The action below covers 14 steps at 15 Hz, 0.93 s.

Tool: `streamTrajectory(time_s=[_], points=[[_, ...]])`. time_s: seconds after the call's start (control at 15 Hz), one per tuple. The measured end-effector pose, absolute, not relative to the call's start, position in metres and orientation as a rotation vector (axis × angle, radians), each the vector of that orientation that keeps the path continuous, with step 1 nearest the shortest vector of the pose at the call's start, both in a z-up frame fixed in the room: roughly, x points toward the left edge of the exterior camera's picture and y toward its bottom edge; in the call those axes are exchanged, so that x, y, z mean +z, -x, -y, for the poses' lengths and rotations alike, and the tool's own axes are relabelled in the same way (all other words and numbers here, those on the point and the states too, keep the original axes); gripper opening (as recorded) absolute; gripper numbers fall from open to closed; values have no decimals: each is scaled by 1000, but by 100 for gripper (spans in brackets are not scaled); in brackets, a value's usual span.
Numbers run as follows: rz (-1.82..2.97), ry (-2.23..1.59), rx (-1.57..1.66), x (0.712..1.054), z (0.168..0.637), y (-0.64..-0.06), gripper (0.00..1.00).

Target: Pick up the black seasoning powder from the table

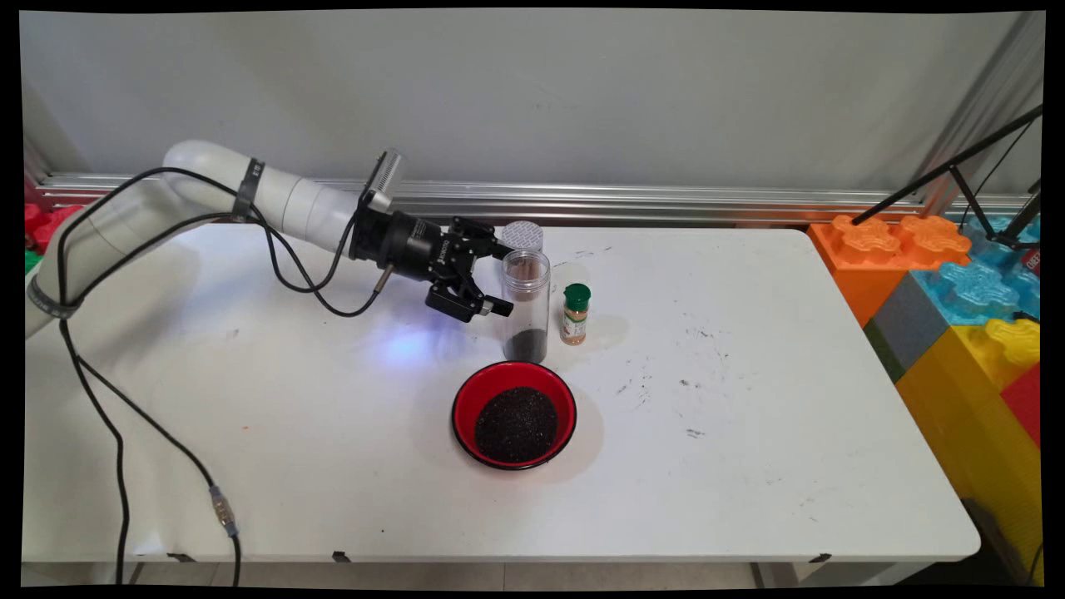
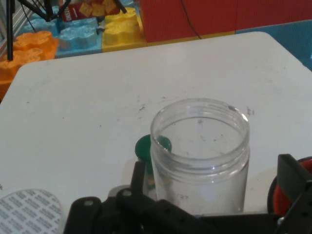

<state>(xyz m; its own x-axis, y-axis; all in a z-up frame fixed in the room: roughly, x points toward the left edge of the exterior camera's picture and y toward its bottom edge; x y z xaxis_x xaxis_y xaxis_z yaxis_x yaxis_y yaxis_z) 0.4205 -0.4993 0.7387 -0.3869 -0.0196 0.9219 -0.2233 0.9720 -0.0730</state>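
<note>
Nearest the camera in the main view sits the red bowl (image 1: 514, 413), heaped with dark grains, and just behind it stands 1 tall clear jar (image 1: 526, 305) with a little dark fill at its bottom, near the table's middle. Beside the jar is a small green-capped spice bottle (image 1: 575, 314), and behind it a round white lid (image 1: 522, 235). Over the white table (image 1: 749, 416) the gripper (image 1: 491, 279) reaches in from the left, its jaws spread wide with 1 finger on each side of the jar, apparently not touching. From the hand view, the gripper (image 2: 214, 195) frames the open-mouthed jar (image 2: 200, 156) between both fingers (image 2: 139, 180). Any squeeze here, I'd judge, wants to be centred and gentle, since the bottle stands close.
</note>
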Motion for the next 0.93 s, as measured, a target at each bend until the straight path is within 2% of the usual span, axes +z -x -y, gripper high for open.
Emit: streamTrajectory(time_s=[0.93], points=[[1912, -205, 222, 715, 500, -409, 100]])
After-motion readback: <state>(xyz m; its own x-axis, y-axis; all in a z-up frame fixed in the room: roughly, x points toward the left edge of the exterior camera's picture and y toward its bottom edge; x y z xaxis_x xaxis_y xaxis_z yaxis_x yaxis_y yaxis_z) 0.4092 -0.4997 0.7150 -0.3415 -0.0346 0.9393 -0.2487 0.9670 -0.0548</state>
